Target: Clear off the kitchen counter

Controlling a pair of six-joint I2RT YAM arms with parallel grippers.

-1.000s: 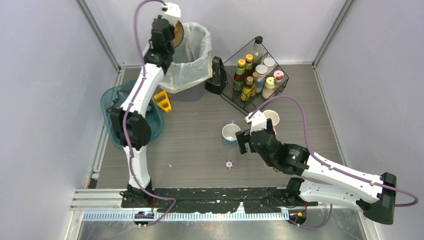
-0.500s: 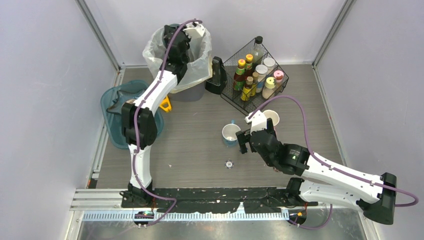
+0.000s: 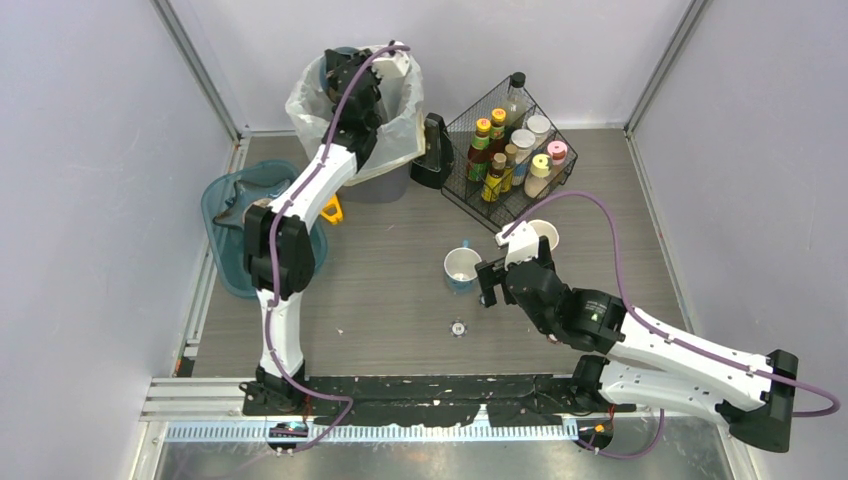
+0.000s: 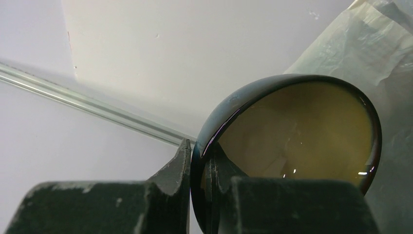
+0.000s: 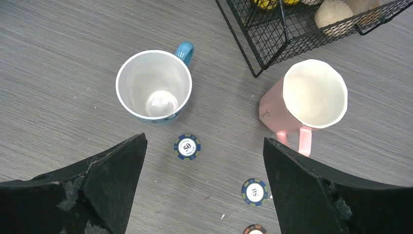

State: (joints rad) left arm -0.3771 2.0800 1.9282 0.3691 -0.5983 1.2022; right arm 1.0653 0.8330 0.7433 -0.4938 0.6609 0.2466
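Kitchen counter (image 3: 390, 295): left tool (image 4: 199, 152) has moved bowl (image 4: 297, 131) over bin (image 3: 388, 186).

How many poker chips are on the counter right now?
3 chips in the right wrist view: one beside the blue mug, one nearer the pink mug, one cut by the bottom edge. Others may be hidden.

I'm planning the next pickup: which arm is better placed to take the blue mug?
Right. The right gripper hangs, jaws open, right by the blue mug. The left gripper is far off over the lined bin, jaws shut on a bowl.
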